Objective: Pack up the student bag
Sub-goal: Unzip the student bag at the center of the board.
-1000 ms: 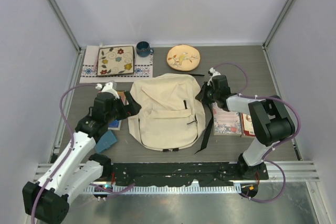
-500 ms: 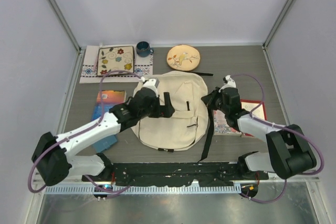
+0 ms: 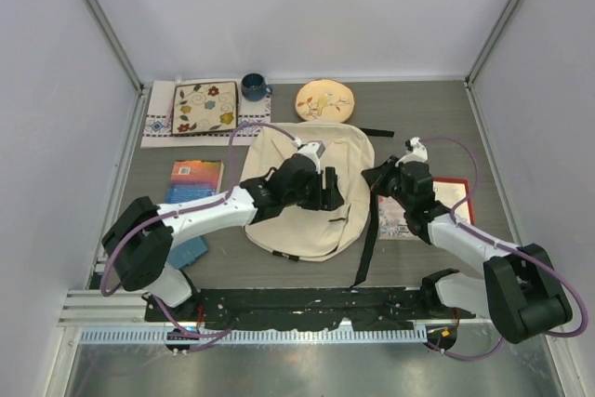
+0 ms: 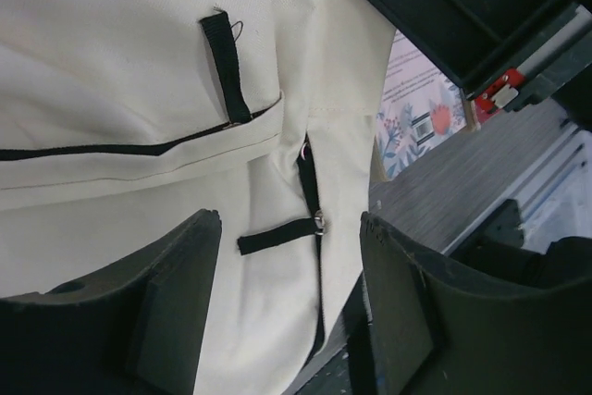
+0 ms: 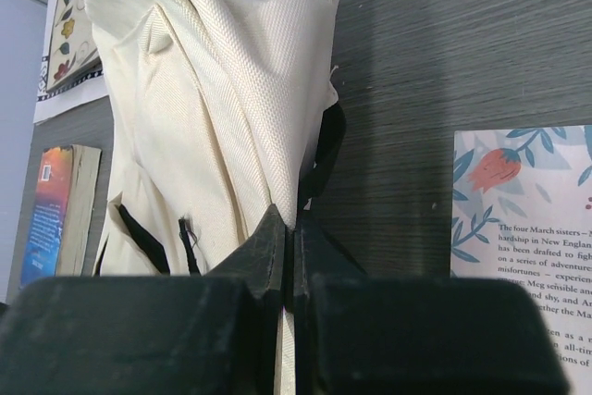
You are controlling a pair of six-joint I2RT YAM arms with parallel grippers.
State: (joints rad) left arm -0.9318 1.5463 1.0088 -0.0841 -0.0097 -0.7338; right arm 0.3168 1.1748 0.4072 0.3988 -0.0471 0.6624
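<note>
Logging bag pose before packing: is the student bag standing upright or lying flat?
Lying flat: the student bag spreads across the table, front side up; the right hand pinches its edge.

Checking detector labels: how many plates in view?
2. A square floral plate on the patterned cloth, back left; a round yellowish plate at back centre, just beyond the student bag. None looks hidden.

Grey wood-grain table (image 3: 437,109) enclosed by plain white walls (image 3: 297,6) on three sides; aluminium corner posts (image 3: 100,16); even, diffuse lighting
</note>
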